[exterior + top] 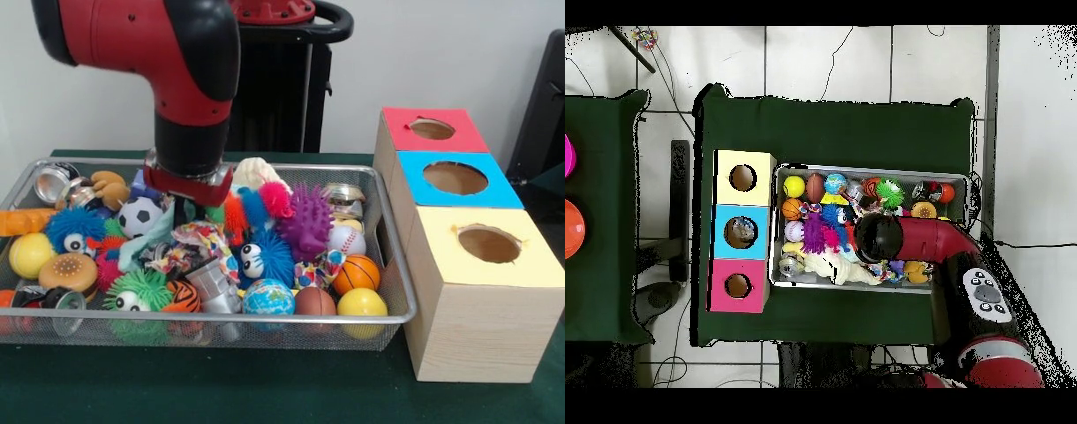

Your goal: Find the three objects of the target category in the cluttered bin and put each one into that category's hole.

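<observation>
While the gripper (187, 205) dips into the bin (393, 265), its state impossible to tell, the balls (357, 275) along the front look light, smooth, best pinched across the middle

The red arm (177, 71) reaches down into the toy-filled mesh bin (388, 256); its claw seems buried among toys.

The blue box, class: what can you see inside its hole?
In the overhead view, something greyish lies inside the blue box, too small to identify. In the front view its hole shows only a brown inner wall. The rest of the inside is hidden.
</observation>
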Available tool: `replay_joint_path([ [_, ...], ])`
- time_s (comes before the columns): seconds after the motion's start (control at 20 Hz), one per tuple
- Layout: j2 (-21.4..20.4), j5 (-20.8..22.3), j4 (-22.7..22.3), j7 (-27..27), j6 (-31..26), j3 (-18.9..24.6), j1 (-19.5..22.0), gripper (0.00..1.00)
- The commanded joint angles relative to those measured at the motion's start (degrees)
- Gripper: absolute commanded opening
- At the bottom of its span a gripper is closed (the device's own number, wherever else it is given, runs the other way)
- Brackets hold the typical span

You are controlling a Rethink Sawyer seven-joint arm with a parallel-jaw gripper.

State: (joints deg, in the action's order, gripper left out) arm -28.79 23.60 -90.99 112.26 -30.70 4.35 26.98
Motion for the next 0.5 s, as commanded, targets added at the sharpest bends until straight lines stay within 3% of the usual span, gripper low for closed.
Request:
replay_joint_path([
  [0.05,-7.68,0.87,-8.26,-1.83,-6.28,1.04,-2.39,0.00],
  [0.5,-9.21,-2.63,-6.65,0.56,-9.08,2.49,-4.28,0.00],
])
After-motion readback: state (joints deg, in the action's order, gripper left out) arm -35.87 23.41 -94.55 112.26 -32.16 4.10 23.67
